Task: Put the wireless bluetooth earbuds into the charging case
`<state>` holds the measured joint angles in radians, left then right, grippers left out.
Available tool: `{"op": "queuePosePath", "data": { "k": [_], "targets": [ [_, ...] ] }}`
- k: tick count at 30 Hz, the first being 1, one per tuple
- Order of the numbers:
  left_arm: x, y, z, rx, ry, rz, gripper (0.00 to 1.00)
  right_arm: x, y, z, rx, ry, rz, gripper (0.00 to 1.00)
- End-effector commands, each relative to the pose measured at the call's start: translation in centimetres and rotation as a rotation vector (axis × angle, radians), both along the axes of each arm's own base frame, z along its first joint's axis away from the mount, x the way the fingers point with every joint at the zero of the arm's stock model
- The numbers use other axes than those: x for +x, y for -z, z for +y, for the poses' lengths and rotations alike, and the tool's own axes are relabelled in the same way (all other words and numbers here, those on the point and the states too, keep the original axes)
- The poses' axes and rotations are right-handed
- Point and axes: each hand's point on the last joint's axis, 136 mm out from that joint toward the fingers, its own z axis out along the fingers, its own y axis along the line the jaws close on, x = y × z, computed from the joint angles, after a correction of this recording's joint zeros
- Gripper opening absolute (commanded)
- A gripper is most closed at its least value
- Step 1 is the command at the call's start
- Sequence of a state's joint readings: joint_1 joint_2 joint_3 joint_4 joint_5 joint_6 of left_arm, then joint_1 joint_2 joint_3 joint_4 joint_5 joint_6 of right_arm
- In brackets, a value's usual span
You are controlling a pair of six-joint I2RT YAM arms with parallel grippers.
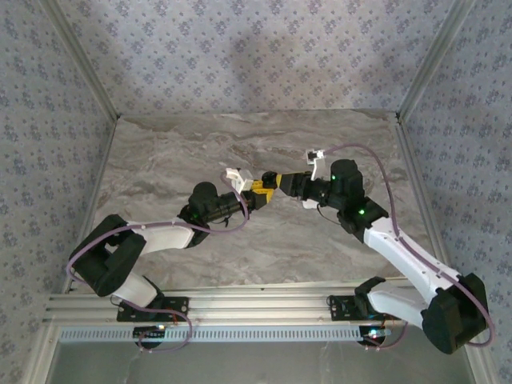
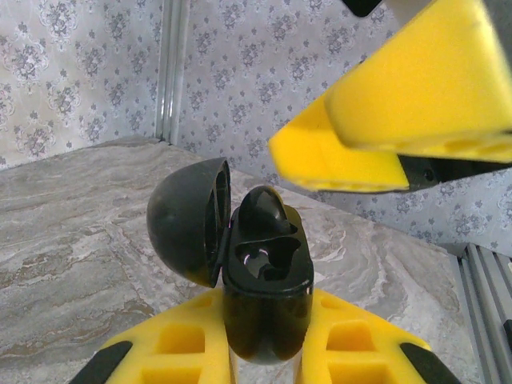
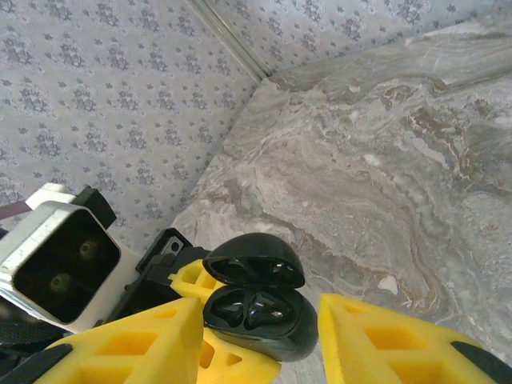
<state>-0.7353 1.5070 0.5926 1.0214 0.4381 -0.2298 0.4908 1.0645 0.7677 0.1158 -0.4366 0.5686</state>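
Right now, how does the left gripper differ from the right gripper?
The left gripper is shut on the black charging case, whose lid stands open; the right gripper is open and grips nothing. The left gripper holds the case by its lower body; the right gripper's fingers stand wide apart close to it. Both have yellow fingers.
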Motion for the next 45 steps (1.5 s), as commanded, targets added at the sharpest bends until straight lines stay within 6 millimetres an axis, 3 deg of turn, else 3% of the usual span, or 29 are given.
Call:
{"op": "queuePosePath", "data": {
  "k": [1,14,22,28,35,45],
  "targets": [
    [-0.7,-2.8,-0.2,-0.054,0.025,-0.058,0.12,-0.4,-2.6,-0.5,0.025,-0.009,-0.046,0.44],
    [-0.1,-1.6,0.5,0.005,-0.02,-0.034,0.12,-0.7,-0.1,-1.1,-0.126,0.007,0.088,0.43],
    [1.2,-0.4,3.1,0.06,-0.095,0.022,0.12,-0.8,1.8,-0.7,-0.26,0.029,0.178,0.43],
    [3.0,0.8,6.9,0.115,-0.228,0.105,0.11,-0.6,3.4,0.8,-0.354,0.051,0.272,0.43],
    [4.9,2.4,13.0,0.1,-0.434,0.25,0.12,-0.2,5.3,4.2,-0.455,0.048,0.365,0.42],
    [5.7,5.0,20.9,0.105,-0.697,0.41,0.14,-0.4,11.9,9.6,-0.606,0.005,0.581,0.42]
  ]
}}
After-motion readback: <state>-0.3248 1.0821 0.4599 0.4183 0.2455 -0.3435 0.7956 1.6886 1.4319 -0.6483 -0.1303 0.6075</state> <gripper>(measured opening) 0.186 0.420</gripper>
